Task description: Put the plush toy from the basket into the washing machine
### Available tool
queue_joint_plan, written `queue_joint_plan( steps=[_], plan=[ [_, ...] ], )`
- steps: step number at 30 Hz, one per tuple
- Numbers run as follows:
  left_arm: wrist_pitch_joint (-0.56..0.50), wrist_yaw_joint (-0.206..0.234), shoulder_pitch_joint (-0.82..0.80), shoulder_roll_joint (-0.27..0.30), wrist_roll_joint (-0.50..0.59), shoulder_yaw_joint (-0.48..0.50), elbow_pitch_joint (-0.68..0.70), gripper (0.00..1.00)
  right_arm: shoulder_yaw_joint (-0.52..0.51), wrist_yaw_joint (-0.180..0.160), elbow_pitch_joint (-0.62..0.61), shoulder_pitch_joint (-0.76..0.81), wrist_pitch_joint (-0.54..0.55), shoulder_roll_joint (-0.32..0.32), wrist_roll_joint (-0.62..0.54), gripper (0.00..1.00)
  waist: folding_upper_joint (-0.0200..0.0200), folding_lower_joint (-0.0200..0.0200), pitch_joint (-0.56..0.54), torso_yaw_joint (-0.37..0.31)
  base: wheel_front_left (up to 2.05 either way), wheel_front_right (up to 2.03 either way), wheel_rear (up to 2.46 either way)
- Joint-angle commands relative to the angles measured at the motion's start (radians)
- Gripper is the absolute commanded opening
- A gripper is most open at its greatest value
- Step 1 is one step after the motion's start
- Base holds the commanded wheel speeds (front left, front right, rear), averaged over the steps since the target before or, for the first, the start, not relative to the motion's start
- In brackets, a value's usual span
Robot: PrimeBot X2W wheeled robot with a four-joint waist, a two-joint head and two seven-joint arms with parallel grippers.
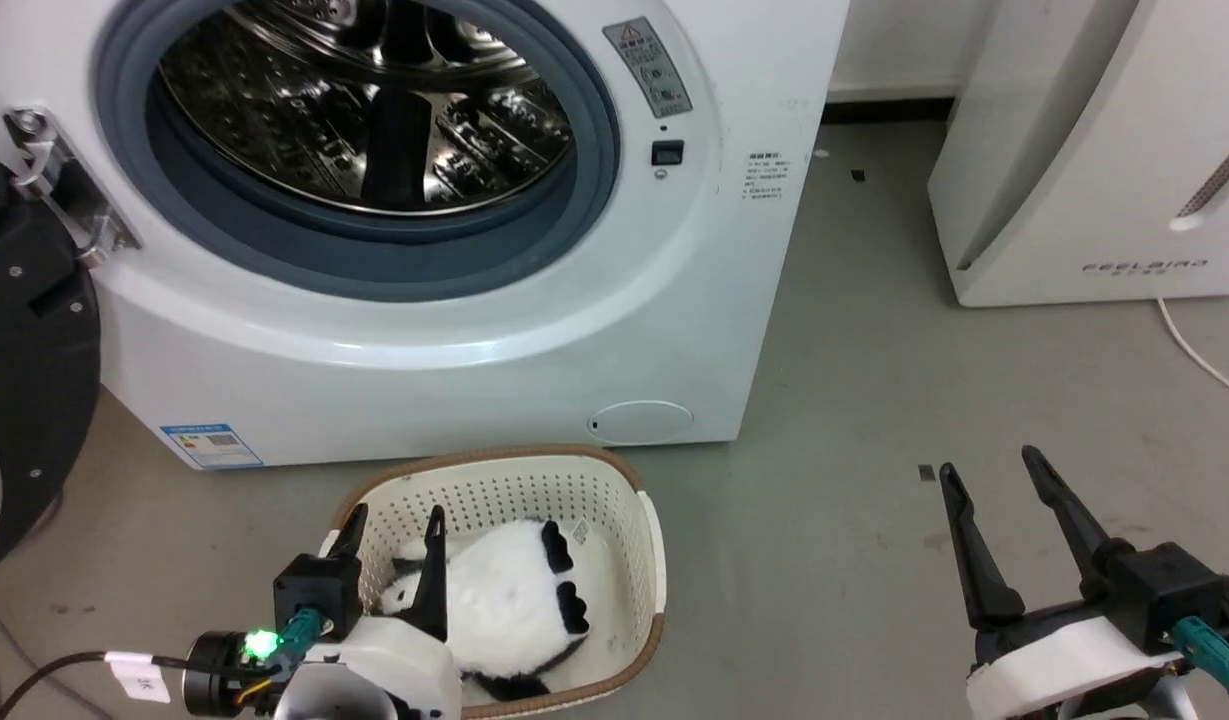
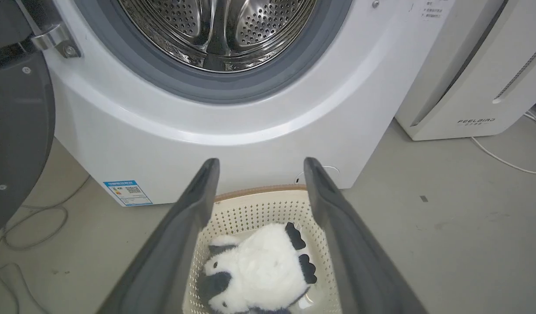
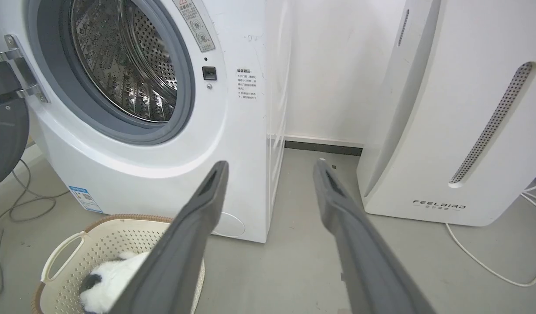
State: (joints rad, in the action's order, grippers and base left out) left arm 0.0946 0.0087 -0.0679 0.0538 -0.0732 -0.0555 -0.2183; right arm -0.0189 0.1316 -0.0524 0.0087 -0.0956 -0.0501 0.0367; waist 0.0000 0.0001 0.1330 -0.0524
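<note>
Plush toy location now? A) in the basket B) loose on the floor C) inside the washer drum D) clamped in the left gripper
A: the plush toy lies inside the basket in front of the washing machine, and the left gripper is open, not closed on it.

Left gripper point(image 1: 396, 520) sits at the head view's lower left, jaws parted, pointing forward. Right gripper point(image 1: 989, 465) sits at lower right, jaws spread just as wide.
</note>
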Motion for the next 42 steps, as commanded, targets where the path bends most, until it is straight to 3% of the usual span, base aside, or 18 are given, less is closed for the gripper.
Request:
queue_joint_plan(
  steps=[1,20,42],
  plan=[
    [0.011,-0.004,-0.027,0.008,-0.006,-0.006,-0.021,1.00,0.002,0.000,-0.010,-0.025,-0.011,0.000,0.010,1.00,0.0000,-0.0001,0.022,-0.011,0.00,0.00,0.00],
    [0.027,-0.012,-0.221,0.067,-0.006,-0.038,-0.235,1.00,0.008,-0.001,-0.062,-0.088,-0.049,0.000,0.045,1.00,0.0000,-0.0001,0.219,-0.077,0.00,0.00,0.00],
    [-0.134,-0.084,-0.501,0.180,0.021,-0.162,-0.568,1.00,0.027,-0.001,-0.084,-0.146,-0.094,0.000,0.112,1.00,0.0000,-0.0001,0.426,-0.179,0.00,0.00,0.00]
  ],
)
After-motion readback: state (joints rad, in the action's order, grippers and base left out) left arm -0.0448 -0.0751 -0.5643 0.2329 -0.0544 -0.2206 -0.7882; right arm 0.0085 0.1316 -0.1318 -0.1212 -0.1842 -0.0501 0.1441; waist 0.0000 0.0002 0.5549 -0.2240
